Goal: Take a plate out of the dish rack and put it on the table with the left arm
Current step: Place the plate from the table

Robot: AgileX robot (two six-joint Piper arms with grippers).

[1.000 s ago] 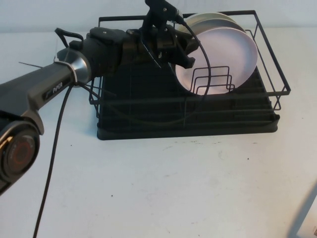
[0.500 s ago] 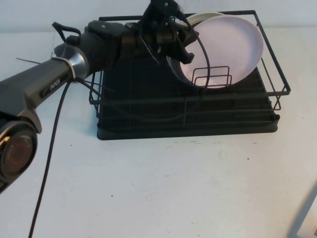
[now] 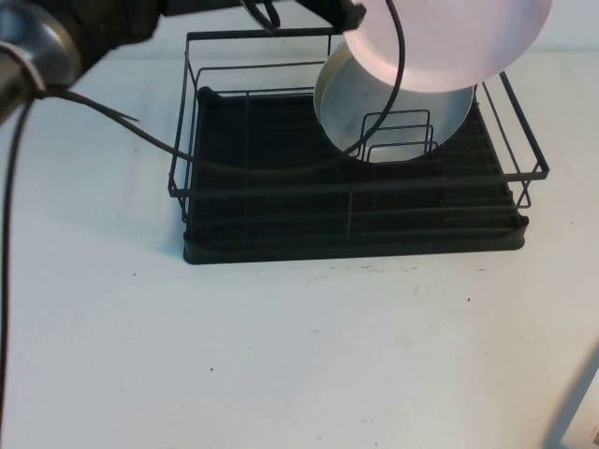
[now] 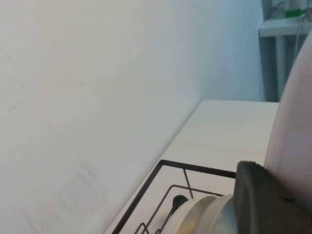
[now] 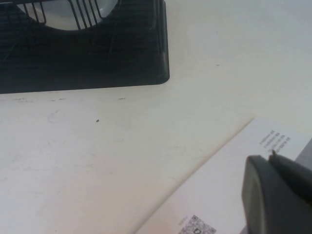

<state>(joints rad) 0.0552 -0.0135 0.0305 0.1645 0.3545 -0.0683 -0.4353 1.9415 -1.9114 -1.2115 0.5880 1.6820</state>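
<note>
Bright, even, diffuse light fills all three views, and the broad white speckled table (image 3: 299,355) reads almost washed out. Shadows stay soft: a faint one lies along the near edge of the rectangular black wire dish rack (image 3: 351,248). The round pale pink plate (image 3: 449,42) glows nearly overexposed against the far wall, its edge slightly smeared. In the left wrist view the black finger (image 4: 263,204) is close and out of focus; the right wrist view likewise blurs its dark finger (image 5: 278,197).
</note>
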